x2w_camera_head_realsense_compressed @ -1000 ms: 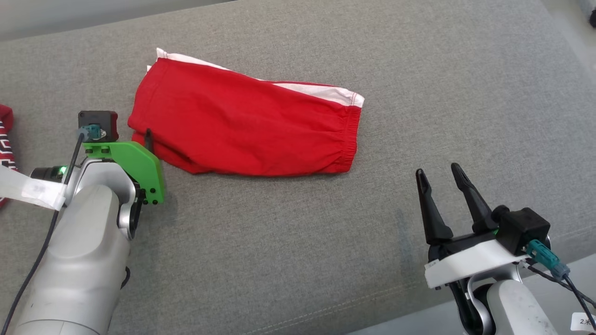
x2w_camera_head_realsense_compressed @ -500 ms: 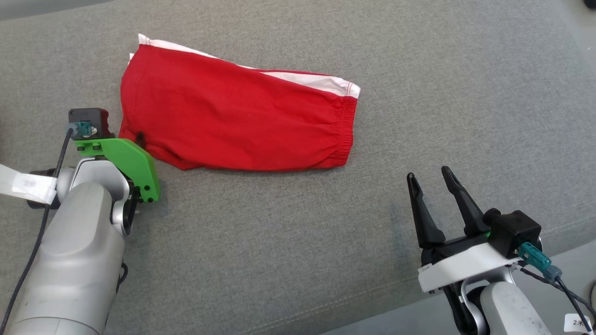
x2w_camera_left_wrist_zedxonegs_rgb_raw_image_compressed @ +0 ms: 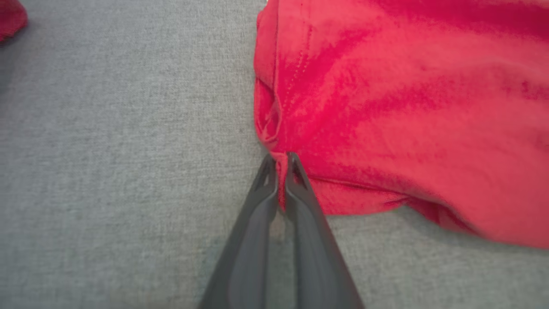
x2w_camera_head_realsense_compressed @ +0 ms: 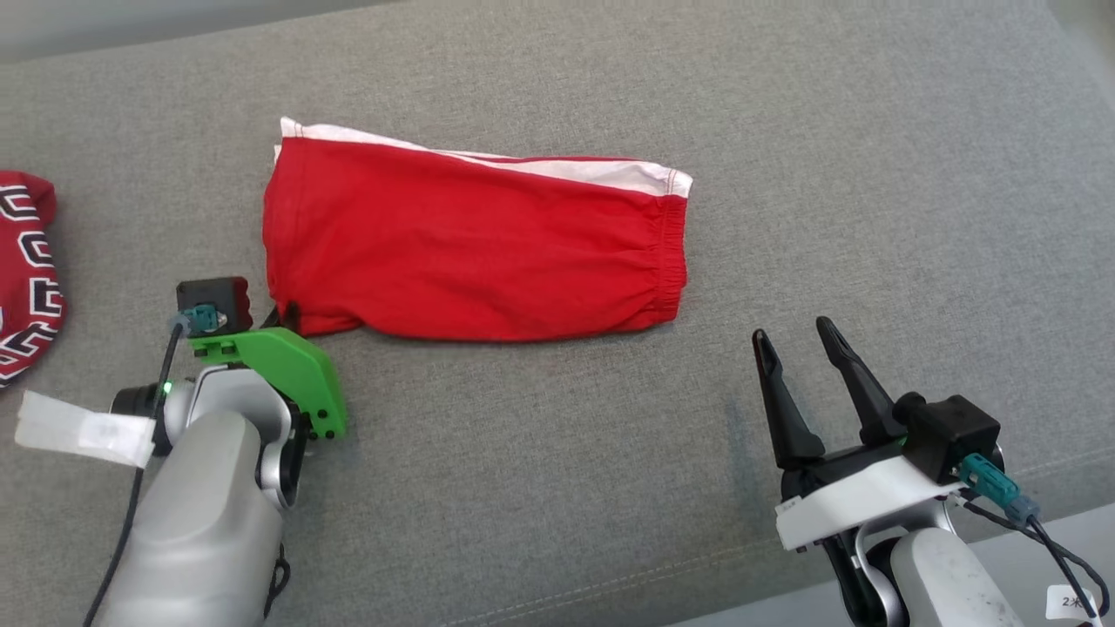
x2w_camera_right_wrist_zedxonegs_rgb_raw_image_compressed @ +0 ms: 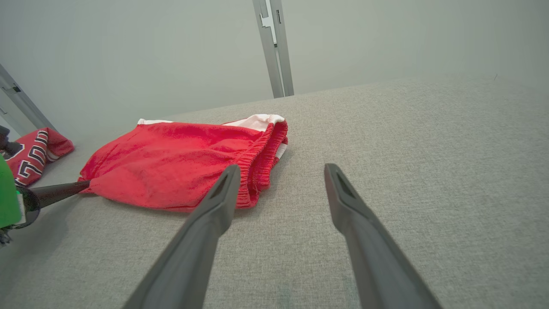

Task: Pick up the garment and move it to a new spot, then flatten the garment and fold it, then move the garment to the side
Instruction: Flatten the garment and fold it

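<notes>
The red garment (x2w_camera_head_realsense_compressed: 470,248) lies folded on the grey cushion (x2w_camera_head_realsense_compressed: 871,174), so flattening and folding look done. The left gripper (x2w_camera_left_wrist_zedxonegs_rgb_raw_image_compressed: 281,162) is pinched onto its near corner; the right gripper (x2w_camera_head_realsense_compressed: 793,333) hangs wide and empty nearby. Moving it aside seems all that is left

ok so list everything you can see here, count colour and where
shorts: one, red with a white edge, lying mid-surface
patterned garment: one, red with black and white lettering, at the surface's left edge
padded surface: one, grey fabric, under both garments
metal upright: one, silver, against the pale wall beyond the far edge
left tool: one, dark fingers, shut on the shorts' near left corner
right tool: one, dark fingers, open and empty, near right of the shorts, apart from them
</notes>
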Tool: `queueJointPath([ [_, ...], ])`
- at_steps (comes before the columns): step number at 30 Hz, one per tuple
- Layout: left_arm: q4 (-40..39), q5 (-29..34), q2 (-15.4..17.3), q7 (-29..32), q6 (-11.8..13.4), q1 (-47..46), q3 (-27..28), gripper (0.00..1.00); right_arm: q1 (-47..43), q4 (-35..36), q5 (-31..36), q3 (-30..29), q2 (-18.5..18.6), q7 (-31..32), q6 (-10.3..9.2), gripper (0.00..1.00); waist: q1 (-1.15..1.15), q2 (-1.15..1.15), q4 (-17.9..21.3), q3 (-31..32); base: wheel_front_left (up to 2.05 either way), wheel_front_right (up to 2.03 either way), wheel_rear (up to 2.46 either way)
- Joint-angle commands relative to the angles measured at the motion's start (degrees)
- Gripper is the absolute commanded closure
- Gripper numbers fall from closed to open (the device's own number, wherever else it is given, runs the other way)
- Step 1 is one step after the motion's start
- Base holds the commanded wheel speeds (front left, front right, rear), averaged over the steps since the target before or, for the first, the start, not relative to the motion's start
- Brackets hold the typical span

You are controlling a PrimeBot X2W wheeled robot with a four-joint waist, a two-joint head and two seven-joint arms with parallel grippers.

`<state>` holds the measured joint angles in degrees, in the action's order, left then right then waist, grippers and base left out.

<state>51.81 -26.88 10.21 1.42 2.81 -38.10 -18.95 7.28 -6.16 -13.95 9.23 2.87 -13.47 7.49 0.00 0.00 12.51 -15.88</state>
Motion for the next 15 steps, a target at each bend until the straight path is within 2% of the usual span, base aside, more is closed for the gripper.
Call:
queueJointPath([
  [1, -0.17, -0.55, -0.32, -0.35, 0.53, 2.87, -0.05, 1.0, -0.52, -0.26, -0.36, -0.1, 0.04, -0.35, 0.0, 0.0, 0.0, 0.0, -1.09, 1.71, 0.0, 0.0, 0.0],
  [7, -4.88, -1.12, -1.3, -1.34, 2.05, 8.26, -0.42, 1.0, -1.18, -0.71, -0.52, -0.14, 0.04, -0.15, 0.0, 0.0, 0.0, 0.0, -1.69, 4.13, 0.0, 0.0, 0.0],
  [15, -11.8, -0.49, 0.04, -0.6, 4.38, 14.9, -1.27, 1.0, -2.74, -0.8, -0.84, -0.89, 0.04, 0.01, 0.0, 0.0, 0.0, 0.0, -1.94, 6.36, 0.0, 0.0, 0.0],
])
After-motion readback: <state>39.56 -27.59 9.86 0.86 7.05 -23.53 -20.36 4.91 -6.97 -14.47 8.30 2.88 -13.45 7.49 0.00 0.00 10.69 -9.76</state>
